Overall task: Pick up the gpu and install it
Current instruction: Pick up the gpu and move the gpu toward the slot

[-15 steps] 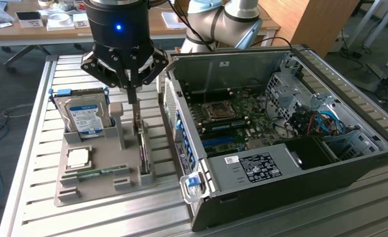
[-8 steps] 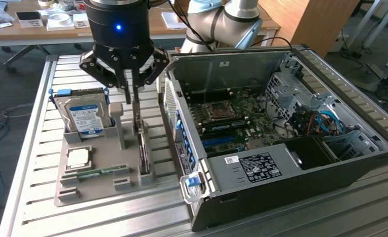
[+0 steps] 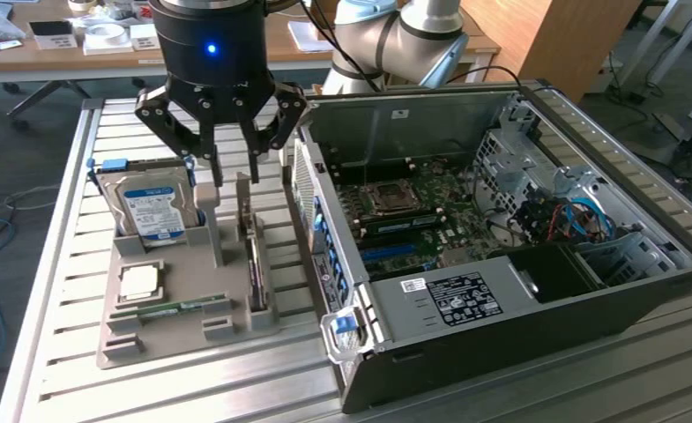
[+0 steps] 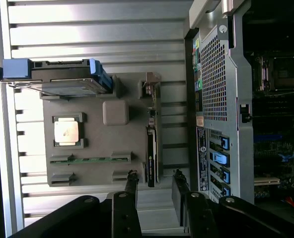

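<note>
The gpu (image 3: 255, 257) is a thin dark card that stands on its edge in a slot of the grey holder tray (image 3: 169, 330), with its silver bracket at the far end. My gripper (image 3: 235, 179) hangs above the near end with its fingers apart and nothing between them. In the wrist view the gpu (image 4: 152, 153) runs edge-on. The gripper (image 4: 155, 179) is open over its near end, one finger (image 4: 132, 184) on each side and clear of the card. To the exterior view's right lies the open computer case (image 3: 628, 291), its motherboard (image 3: 411, 207) exposed.
The tray also holds a hard drive (image 3: 152, 211) with a blue-white label, a square processor (image 3: 140, 282) and a green memory stick (image 3: 181, 307). The case's rear wall (image 3: 322, 220) stands close beside the card. All of it rests on a slatted metal table (image 3: 63, 264).
</note>
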Motion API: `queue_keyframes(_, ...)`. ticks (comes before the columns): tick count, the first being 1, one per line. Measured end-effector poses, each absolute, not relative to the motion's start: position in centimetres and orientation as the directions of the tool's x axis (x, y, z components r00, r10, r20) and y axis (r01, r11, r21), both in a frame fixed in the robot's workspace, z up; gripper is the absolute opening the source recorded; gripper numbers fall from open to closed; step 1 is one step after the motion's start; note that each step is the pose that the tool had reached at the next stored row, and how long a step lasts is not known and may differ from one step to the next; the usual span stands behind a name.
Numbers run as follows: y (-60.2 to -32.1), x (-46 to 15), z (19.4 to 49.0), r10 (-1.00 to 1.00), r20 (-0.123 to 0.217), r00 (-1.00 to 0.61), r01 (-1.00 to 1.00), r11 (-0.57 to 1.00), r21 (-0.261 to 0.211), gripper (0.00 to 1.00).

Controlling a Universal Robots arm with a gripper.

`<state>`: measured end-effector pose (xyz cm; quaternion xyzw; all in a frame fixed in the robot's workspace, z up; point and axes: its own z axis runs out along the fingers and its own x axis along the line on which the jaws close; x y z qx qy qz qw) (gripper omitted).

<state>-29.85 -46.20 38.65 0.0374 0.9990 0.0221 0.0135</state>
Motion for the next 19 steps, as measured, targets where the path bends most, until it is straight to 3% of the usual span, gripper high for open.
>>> queue_keyframes(19, -46.2, -29.9, 37.6, 0.076, -0.025, -0.997, 0.074, 0.996, 0.05, 0.42)
